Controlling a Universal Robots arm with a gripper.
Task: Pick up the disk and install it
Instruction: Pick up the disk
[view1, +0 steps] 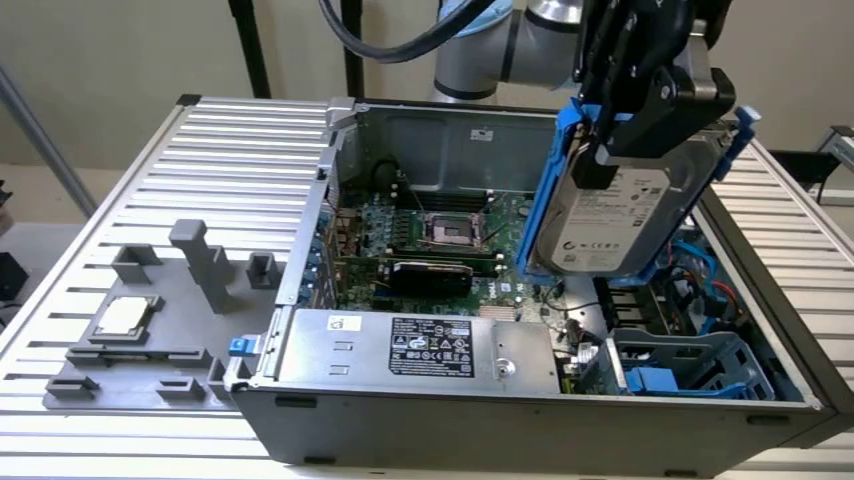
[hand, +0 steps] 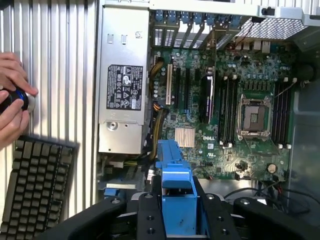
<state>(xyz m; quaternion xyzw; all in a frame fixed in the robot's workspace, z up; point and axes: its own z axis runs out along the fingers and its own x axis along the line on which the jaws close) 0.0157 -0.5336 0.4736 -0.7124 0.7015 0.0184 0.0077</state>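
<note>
The disk (view1: 617, 215), a silver-grey hard drive with a white label in bright blue rails, hangs tilted above the open computer case (view1: 534, 400), over its right side in the exterior view. My gripper (view1: 638, 125) is shut on the disk's upper part, its black fingers (view1: 667, 105) clamping it. In the wrist view the blue rail (hand: 176, 195) sticks out between the black fingers (hand: 147, 215), with the motherboard (hand: 225, 110) beyond it. A blue drive cage (view1: 687, 365) sits in the case's front right corner below the disk.
The large silver box with a black-white label (view1: 414, 350) lies along the case's front. On the exterior view's left a grey fixture (view1: 147, 330) holds a small square silver chip (view1: 123, 317). In the wrist view a person's hand (hand: 12, 105) holds a dark object beside a keyboard (hand: 35, 185).
</note>
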